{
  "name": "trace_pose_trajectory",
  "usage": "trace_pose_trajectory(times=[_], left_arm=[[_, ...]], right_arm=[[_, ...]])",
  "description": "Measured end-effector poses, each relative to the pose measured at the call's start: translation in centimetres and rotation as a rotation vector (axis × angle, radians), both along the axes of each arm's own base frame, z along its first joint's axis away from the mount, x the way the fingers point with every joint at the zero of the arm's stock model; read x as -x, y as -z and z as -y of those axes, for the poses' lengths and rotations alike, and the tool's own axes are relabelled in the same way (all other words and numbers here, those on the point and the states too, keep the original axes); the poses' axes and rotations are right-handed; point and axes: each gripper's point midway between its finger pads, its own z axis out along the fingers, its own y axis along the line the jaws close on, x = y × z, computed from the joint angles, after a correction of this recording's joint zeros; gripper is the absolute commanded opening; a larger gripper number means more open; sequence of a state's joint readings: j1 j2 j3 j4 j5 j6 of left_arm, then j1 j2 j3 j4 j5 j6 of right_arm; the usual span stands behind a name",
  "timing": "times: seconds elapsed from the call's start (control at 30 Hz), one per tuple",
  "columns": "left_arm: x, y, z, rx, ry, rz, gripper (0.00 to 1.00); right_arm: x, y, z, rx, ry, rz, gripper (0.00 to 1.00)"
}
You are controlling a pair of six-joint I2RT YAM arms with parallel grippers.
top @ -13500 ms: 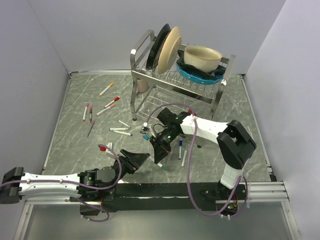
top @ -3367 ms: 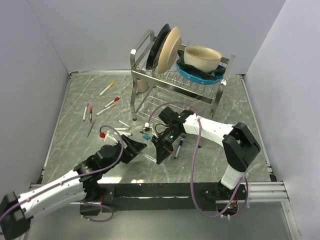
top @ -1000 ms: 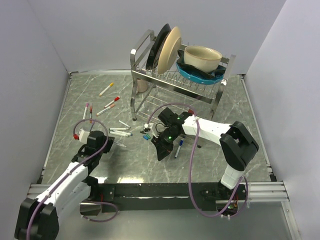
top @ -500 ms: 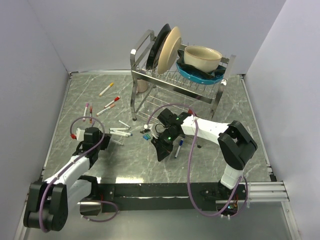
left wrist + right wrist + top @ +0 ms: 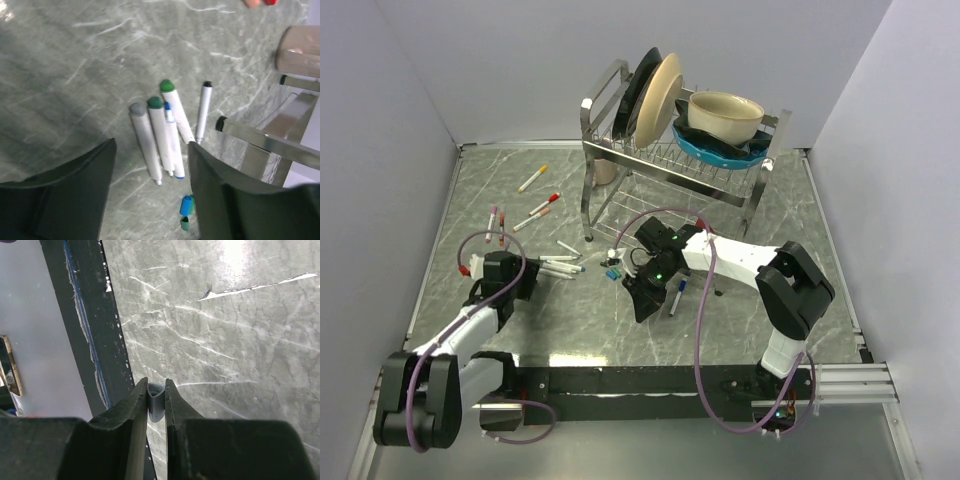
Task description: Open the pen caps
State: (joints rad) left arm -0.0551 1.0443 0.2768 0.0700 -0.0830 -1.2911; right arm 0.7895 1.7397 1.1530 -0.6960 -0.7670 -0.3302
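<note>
Grey pen end (image 5: pixel 156 406) mostly hidden inside right end effector (image 5: pixel 156 384).

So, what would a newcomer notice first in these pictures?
The steel dish rack, loaded with plates and a bowl, stands at the back of the table. White pens lie scattered in front of it, and the left gripper hangs open above a cluster of them. The right gripper is shut on a small pale piece.
</note>
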Motion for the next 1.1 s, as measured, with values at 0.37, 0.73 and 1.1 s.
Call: trace_pose_trajectory(times=[0.37, 0.73, 1.1], left_arm=[[0.1, -12.3, 0.5, -0.124, 0.146, 0.275, 0.99], [2.6, -23.6, -0.8, -0.551, 0.335, 0.477, 0.99], [5.2, -22.5, -1.3, -0.634, 0.363, 0.495, 0.99]], right_arm=[[-2.4, 2.5, -0.5, 0.16, -0.012, 0.311, 0.05], [-8.1, 5.1, -2.2, 0.318, 0.004, 0.564, 0.28], [-10.1, 4.4, -3.9, 0.323, 0.007, 0.651, 0.43]])
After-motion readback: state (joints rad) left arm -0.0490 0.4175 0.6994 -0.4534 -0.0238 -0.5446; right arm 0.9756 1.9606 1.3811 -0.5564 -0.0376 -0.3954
